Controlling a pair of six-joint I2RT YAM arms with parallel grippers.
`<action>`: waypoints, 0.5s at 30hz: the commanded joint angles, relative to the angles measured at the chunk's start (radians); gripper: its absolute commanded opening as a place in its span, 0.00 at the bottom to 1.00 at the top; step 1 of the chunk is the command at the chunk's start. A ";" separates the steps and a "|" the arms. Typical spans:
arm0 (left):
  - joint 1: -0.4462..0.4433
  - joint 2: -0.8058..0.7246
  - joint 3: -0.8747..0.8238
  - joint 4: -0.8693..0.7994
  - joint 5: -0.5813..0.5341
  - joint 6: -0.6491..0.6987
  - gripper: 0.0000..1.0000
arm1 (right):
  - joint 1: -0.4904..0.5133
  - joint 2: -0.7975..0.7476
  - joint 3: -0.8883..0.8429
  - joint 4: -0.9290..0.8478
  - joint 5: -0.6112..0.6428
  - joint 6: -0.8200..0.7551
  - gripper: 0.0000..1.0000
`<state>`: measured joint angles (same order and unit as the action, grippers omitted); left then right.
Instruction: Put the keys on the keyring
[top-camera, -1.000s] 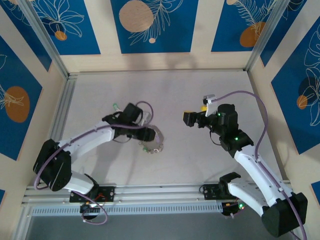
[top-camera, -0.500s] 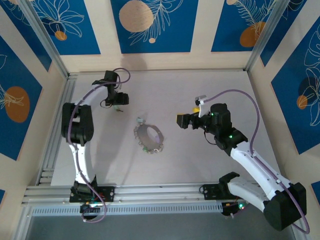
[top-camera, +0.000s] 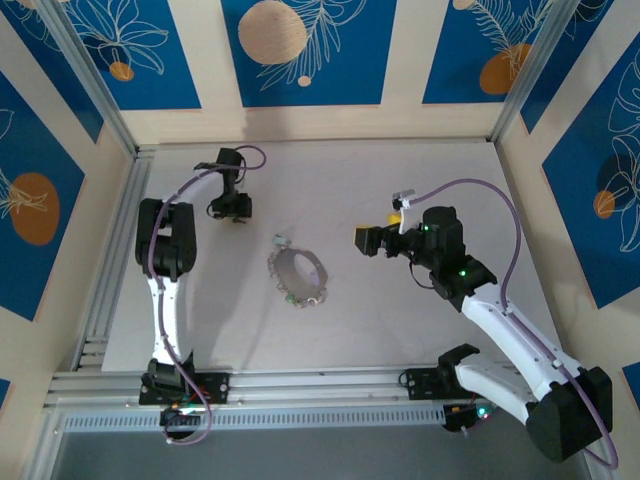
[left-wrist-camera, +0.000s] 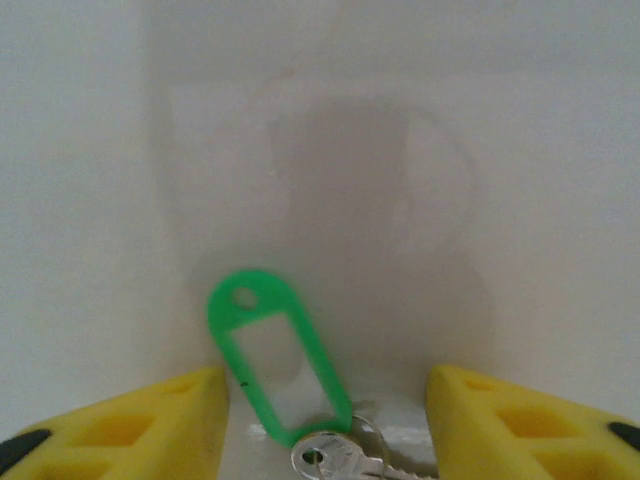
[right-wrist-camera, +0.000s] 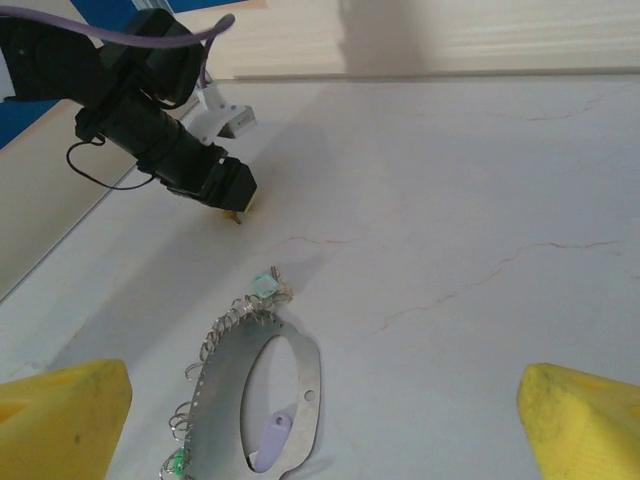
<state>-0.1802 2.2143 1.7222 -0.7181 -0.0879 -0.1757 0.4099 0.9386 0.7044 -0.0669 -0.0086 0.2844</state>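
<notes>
Left arm has swung off the keyring (right-wrist-camera: 308, 385) to the table's (top-camera: 400, 330) far left, where the left gripper (top-camera: 232, 208) sits low, yellow fingers (left-wrist-camera: 150, 420) apart, straddling a key (left-wrist-camera: 335, 462) on a green tag (left-wrist-camera: 232, 318) — nothing pinched yet. Right gripper (top-camera: 360, 240) hangs wide open just right of the ring at mid-table. That key looks light, stiff and slick lying flat, so I'd pinch the thicker plastic tag across its long edges — better bite.
</notes>
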 joint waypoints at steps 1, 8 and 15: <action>-0.005 -0.010 -0.049 -0.016 -0.003 -0.001 0.48 | -0.006 -0.025 -0.011 0.016 -0.014 -0.008 0.99; -0.011 -0.031 -0.083 -0.003 -0.008 0.001 0.25 | -0.017 -0.057 -0.020 0.016 0.001 -0.007 0.99; -0.032 -0.101 -0.110 0.005 0.047 0.005 0.00 | -0.022 -0.082 -0.011 -0.003 0.007 -0.007 0.99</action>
<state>-0.1982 2.1548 1.6341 -0.6727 -0.0742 -0.1761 0.3939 0.8856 0.6983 -0.0681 -0.0074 0.2844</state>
